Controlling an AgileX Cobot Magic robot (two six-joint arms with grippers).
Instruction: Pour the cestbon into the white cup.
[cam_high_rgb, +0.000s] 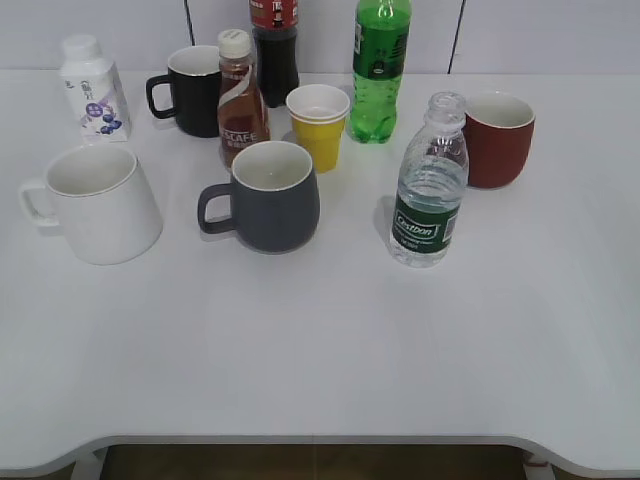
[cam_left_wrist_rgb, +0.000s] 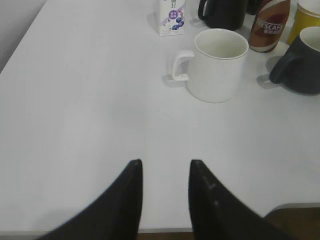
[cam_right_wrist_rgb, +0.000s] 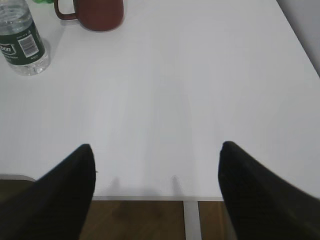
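Cestbon (cam_high_rgb: 430, 185) stood upright, uncapped, right of the table's (cam_high_rgb: 320, 350) centre, closer to the far edge than the near one, part full of water. Red mug (cam_high_rgb: 498, 138) sat just behind it to the right, green bottle (cam_high_rgb: 379, 68) further back by the far edge. White cup (cam_high_rgb: 95, 203) stood upright near the left edge, handle pointing left, well apart from the cestbon. Grey mug (cam_high_rgb: 265, 195) stood between them; brown bottle (cam_high_rgb: 241, 97) and yellow cup (cam_high_rgb: 319, 124) just behind it. Milk carton (cam_high_rgb: 92, 90) and black mug (cam_high_rgb: 190, 90) were at the far left.

Left gripper (cam_left_wrist_rgb: 165, 200) hung over the near edge, fingers a narrow gap apart, grasping nothing, white cup ahead of it. Right gripper (cam_right_wrist_rgb: 155, 195) hung over the near edge toward the right side, released, fingers spread wide, nothing between them; cestbon was far ahead to its left.
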